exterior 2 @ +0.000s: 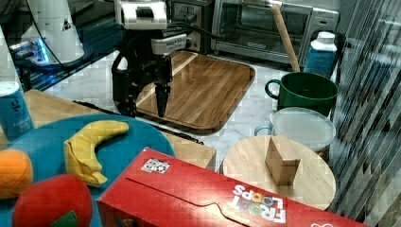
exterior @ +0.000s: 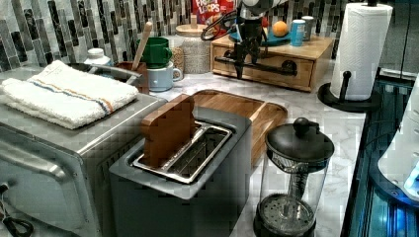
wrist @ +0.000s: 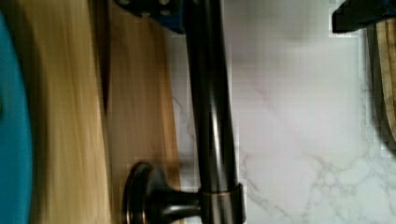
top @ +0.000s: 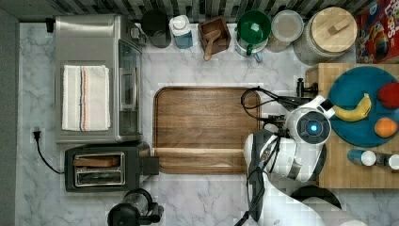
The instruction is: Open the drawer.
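"FROOT LOOPS" on red cereal box [exterior 2: 213, 198], seen upside down in right view; partial "LOOPS" in left view.

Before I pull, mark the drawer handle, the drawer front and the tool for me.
Drawer handle [wrist: 212, 116]: wrist view, middle of the black bar.
Drawer front [exterior: 301, 74]: left view, bare wood right of the handle mount.
Tool [exterior 2: 146, 111]: right view, between the fingertips.

I count 1 drawer [exterior: 276, 66], 1 wooden tray [top: 202, 127], 1 toaster [top: 106, 167], 1 toaster oven [top: 94, 77], 1 folded towel [top: 86, 97], 1 banana [top: 355, 110], 1 cereal box [exterior 2: 227, 198], and 1 paper towel roll [exterior: 359, 47].
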Available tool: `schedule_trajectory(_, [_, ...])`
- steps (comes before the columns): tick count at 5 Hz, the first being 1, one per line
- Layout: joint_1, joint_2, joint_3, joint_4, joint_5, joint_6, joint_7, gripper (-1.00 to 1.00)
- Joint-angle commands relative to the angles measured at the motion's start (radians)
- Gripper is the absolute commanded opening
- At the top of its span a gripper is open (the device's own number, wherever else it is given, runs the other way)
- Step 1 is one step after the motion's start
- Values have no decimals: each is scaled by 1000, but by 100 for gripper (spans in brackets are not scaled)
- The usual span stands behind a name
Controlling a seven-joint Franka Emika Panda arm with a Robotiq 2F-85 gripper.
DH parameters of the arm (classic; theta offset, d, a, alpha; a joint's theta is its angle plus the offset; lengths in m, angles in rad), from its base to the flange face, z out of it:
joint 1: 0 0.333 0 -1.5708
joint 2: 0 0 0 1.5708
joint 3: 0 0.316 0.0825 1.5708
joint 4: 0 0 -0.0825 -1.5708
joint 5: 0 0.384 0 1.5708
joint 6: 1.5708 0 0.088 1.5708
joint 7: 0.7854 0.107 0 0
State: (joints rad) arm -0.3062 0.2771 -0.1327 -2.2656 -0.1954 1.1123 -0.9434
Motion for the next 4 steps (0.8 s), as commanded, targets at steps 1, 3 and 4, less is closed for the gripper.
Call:
schedule_trajectory(1, [207,-13,156,-68,38,93,222,100])
schedule_trajectory(3, [233,-92,242,-97,73,3,301,100])
schedule_trajectory(4, [224,-95,261,-121,50,33,326,100])
